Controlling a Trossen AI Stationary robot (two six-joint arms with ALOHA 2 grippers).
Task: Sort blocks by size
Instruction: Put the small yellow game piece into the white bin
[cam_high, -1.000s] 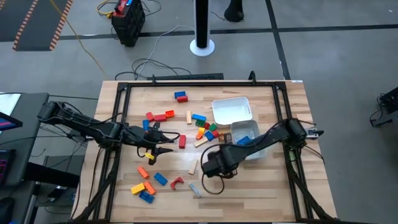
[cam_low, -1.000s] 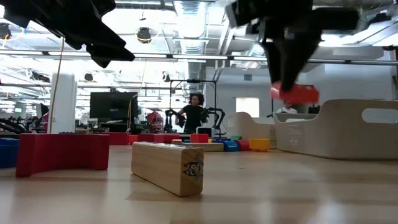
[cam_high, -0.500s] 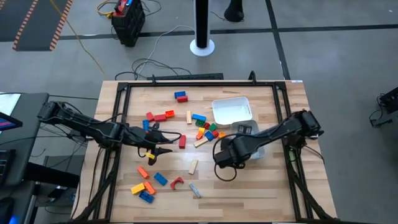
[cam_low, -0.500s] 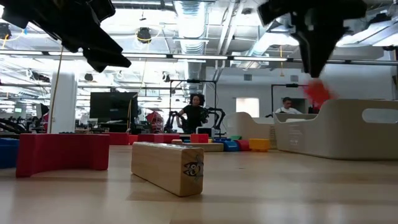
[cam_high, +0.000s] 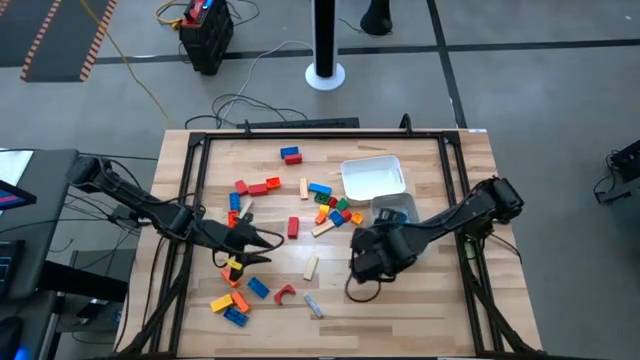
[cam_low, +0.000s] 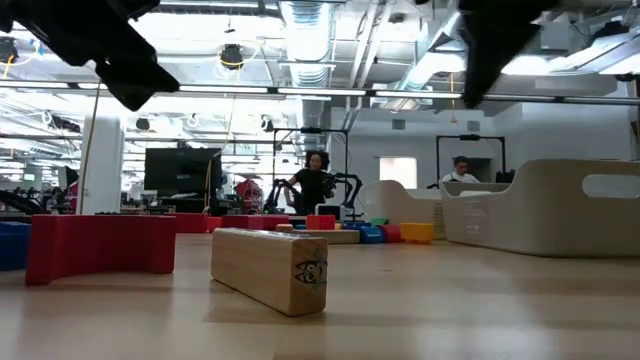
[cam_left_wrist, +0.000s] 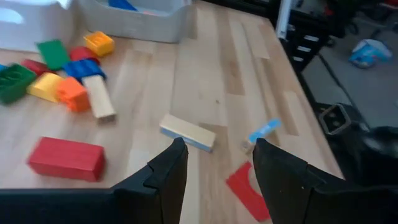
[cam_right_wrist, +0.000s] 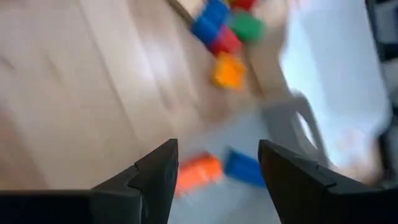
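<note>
Closest to the front edge of the tabletop lies a tan wooden bar with flat sides and a little face printed on its end. Beside it stands a red arch block, smooth plastic, with a hole under it like a bridge.

My left claw hangs over this front part. Its fingers stand apart with nothing between them. I think it waits there to pick the next block, because loose ones lie just under it: a long tan bar with a blue side and a fat red brick.

My right claw is wide too, and empty. It hangs by the clear tub. In that tub I see an orange block and a blue block – they look blurry, but both seem long. So I guess this tub is for the big ones.

Just behind it sits the white tub, shiny and round at the corners. I see no blocks in it.

Between the tubs and my left arm is a heap of mixed blocks – green, yellow, red, blue, with bumps on top. They are not sorted yet.

Farther back lie a red and blue pair, well apart from the heap.

Way behind the tabletop a person stands in the room.
</note>
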